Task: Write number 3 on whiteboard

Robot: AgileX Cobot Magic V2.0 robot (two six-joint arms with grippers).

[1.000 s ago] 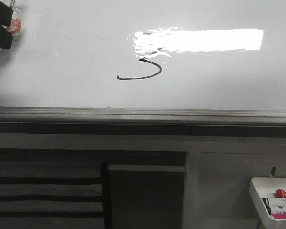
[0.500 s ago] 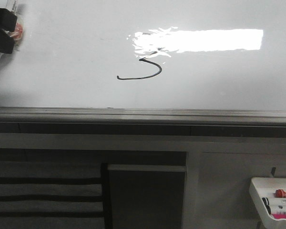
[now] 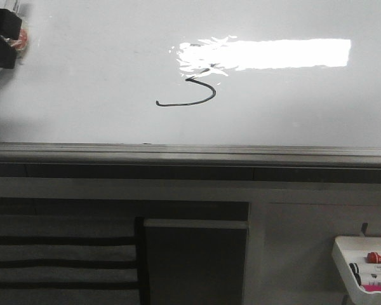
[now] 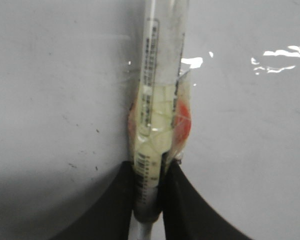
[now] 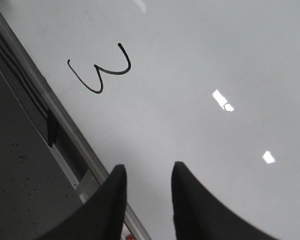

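The number 3 [image 3: 189, 94] is a thin black stroke on the whiteboard [image 3: 292, 108], just below the bright glare; in the front view only its lower hook and long tail show. In the right wrist view the whole 3 [image 5: 101, 72] shows near the grey edge rail [image 5: 65, 125]. My left gripper [image 3: 1, 39] is at the far left top of the front view, shut on a marker [image 4: 160, 100] wrapped in clear tape with a red patch, over the whiteboard [image 4: 50, 90]. My right gripper [image 5: 149, 172] is open and empty above the board's edge.
A grey metal rail [image 3: 190, 152] runs along the board's near edge. A small white tray [image 3: 362, 264] with markers hangs at the lower right. Dark shelving [image 3: 63, 254] lies below the board.
My left gripper with the marker has shifted slightly up and left at the picture's corner. The stroke on the board is unchanged.
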